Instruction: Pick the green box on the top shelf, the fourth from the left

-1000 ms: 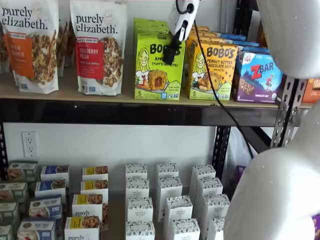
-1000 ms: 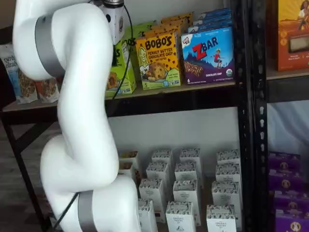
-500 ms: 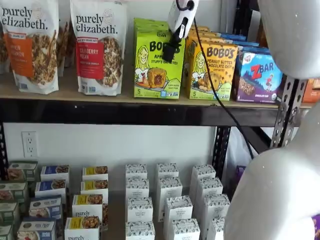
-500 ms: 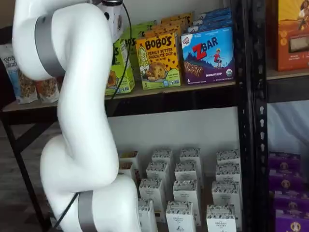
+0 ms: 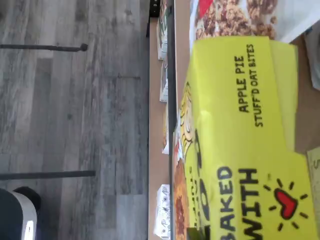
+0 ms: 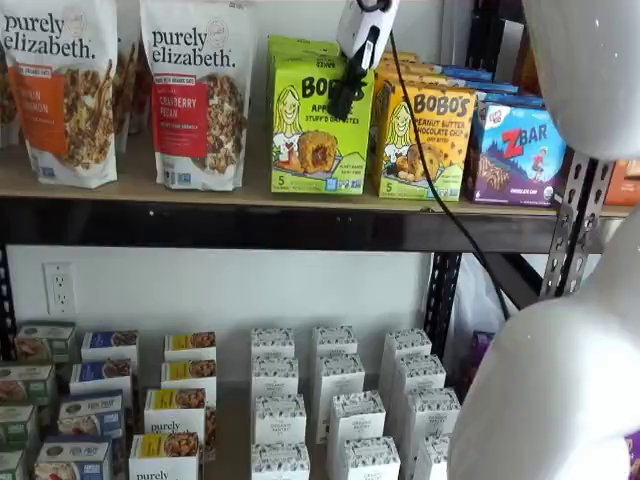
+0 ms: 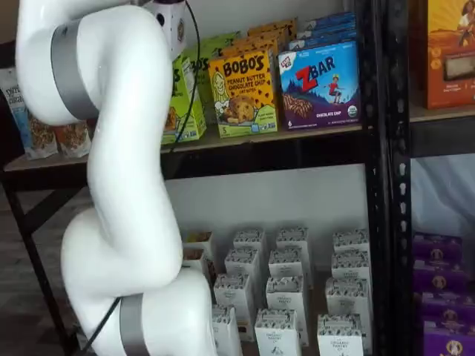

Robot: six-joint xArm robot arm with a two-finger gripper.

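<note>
The green box [image 6: 315, 140], a lime-green Bobo's Apple Pie carton, is at the front of the top shelf [image 6: 130, 185], slightly raised and tilted. My gripper [image 6: 345, 95] comes down from above, with one black finger across the box's front face, shut on it. In a shelf view the arm covers most of the box [image 7: 185, 111] and only the gripper's white body shows. The right part of the wrist view is taken up by the box's top and front [image 5: 240, 140], very close.
Another green carton [image 6: 300, 47] stands right behind it. The yellow-orange Bobo's box [image 6: 425, 140] and blue ZBar box [image 6: 515, 150] stand to the right, granola bags [image 6: 195, 95] to the left. A black cable [image 6: 430, 170] hangs past the shelf. White cartons [image 6: 340, 400] fill the lower shelf.
The green box has risen a little off the board along with the gripper and now leans slightly. The other boxes have not moved.
</note>
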